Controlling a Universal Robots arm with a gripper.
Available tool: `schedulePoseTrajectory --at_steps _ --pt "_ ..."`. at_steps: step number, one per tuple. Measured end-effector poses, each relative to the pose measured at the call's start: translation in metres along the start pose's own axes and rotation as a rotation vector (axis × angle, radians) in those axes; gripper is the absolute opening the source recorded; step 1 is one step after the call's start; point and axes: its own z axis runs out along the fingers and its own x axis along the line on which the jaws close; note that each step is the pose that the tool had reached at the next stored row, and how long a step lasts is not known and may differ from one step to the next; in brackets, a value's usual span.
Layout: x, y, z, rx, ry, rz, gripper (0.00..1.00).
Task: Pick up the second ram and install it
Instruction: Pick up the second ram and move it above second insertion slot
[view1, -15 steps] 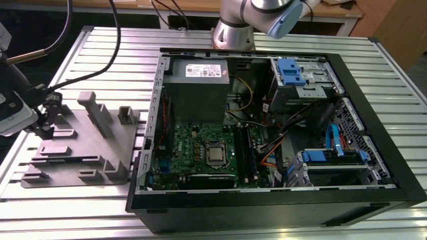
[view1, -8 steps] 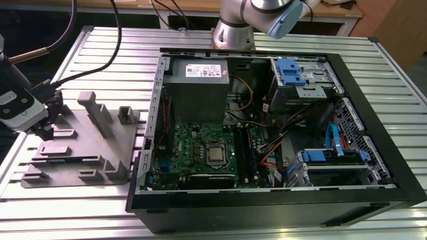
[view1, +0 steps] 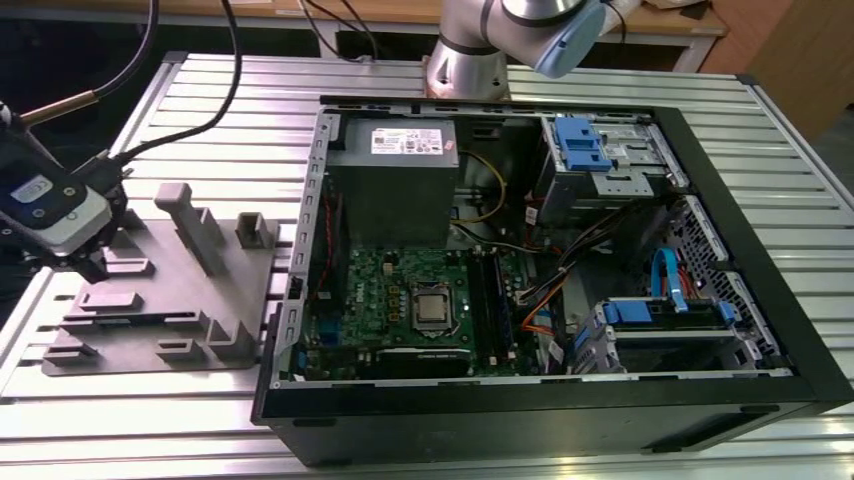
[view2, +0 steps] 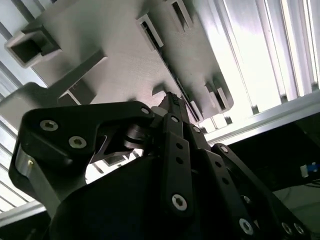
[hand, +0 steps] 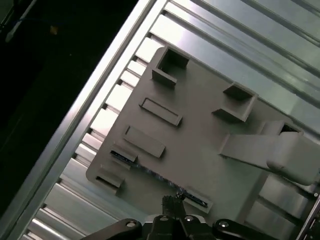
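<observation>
Hovering low over grey fixture plate (hand: 200, 125): gripper (hand: 172, 204), shut and empty.
First wrist view shows second ram (hand: 150, 173) on edge in holders (hand: 121, 155) nr plate's edge, gripper tip right at it; exterior view adds plate's upright posts (view1: 200, 225) near gripper, and open PC case (view1: 561, 400) w/ green motherboard (view1: 400, 290) just beside plate, which sits by worktop (view1: 200, 90) end edge.

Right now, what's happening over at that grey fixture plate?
The arm's black gripper is down over the flat grey plastic fixture plate, right at the long, narrow dark memory stick, which sits in the plate's holders, not lifted. The open black computer case with its green motherboard stands at the exterior view's right.
</observation>
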Motion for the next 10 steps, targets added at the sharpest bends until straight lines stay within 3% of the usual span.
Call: schedulePoseTrajectory --at_steps 10 --pt "0.0001 -0.0002 0.0037 -0.0044 0.0081 -0.181 0.07"
